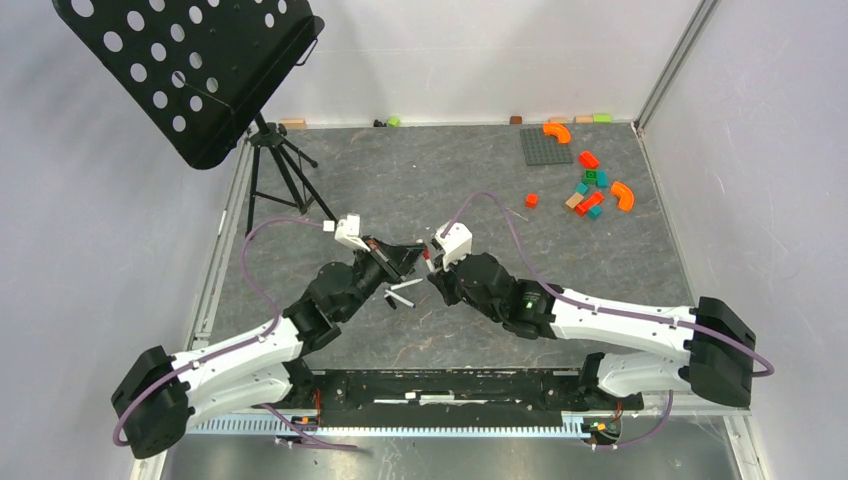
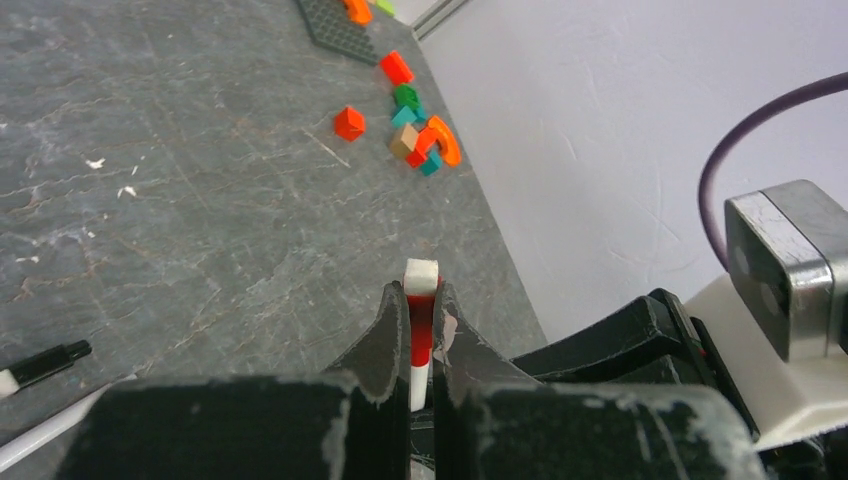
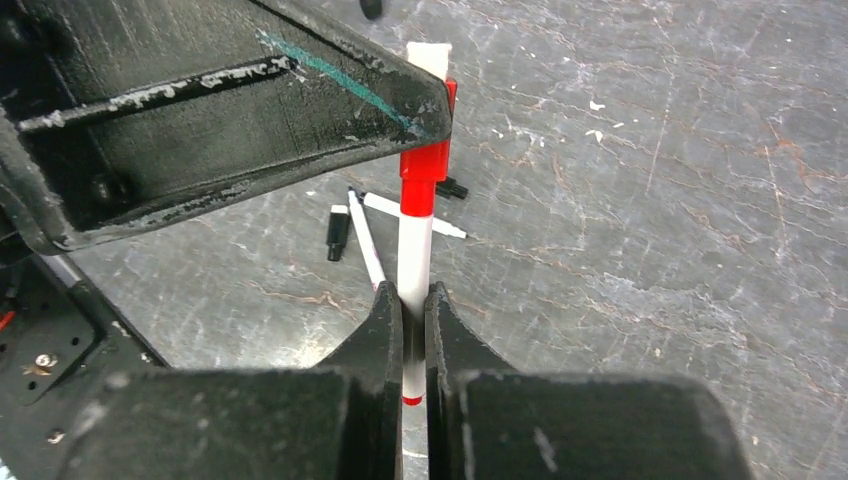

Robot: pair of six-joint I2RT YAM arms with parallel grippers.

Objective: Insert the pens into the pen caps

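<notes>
Red pen (image 3: 414,262) shows a thin white barrel entering its red cap (image 3: 424,168).

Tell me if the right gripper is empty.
No, the right gripper is shut on the white barrel of the red-ended pen.

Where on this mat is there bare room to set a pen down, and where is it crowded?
Bare: the far-middle grey mat between the black tripod and the grey studded baseplate; also the stretch between the right fingers and the coloured toy blocks. Crowded: by the left fingers, where a loose white pen and black cap lie.
</notes>
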